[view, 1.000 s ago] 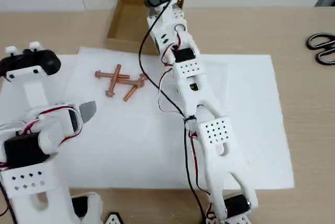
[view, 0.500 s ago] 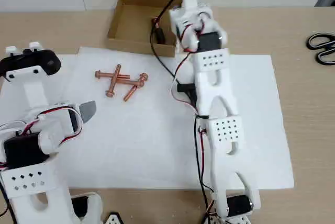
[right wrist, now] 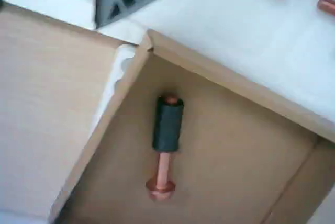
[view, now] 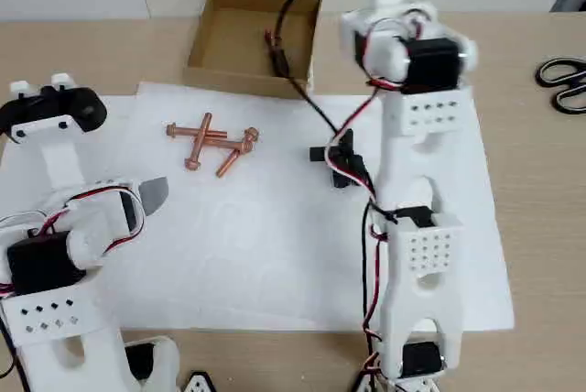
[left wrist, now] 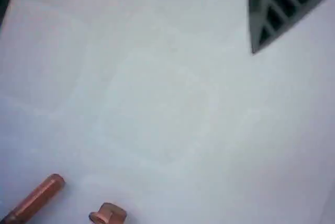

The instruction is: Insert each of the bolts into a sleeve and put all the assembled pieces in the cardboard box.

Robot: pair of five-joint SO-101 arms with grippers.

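**Wood-grain table and white foam: one sleeved bolt lay in the box**

Pale wood-grain table (view: 92,44) was seen from above, covered across its middle by a smooth white foam sheet (view: 256,255). At the sheet's far edge an open, shallow cardboard box (view: 224,39) with matte brown walls was set. One assembled piece (view: 277,55) lay flat on the box floor, close to a side wall. In the right wrist view it was made out as a black cylindrical sleeve (right wrist: 168,123) slipped over a copper bolt (right wrist: 160,182). The flanged head stood clear at one end and the shank tip just showed at the other.

A small heap of loose bolts (view: 212,145), copper-coloured and crossed over one another, was found on the foam near the box. Two of them were also caught at the edge of the left wrist view, one as a plain shank (left wrist: 34,200) and one as a flanged head (left wrist: 107,214).

The left gripper (left wrist: 131,35) was held above bare foam, its grey ribbed finger (left wrist: 277,9) set far from the other, with nothing between. The right gripper (right wrist: 49,12) was held above the box corner, its fingers likewise parted and empty. Black-handled scissors (view: 563,83) lay at the table's right edge.
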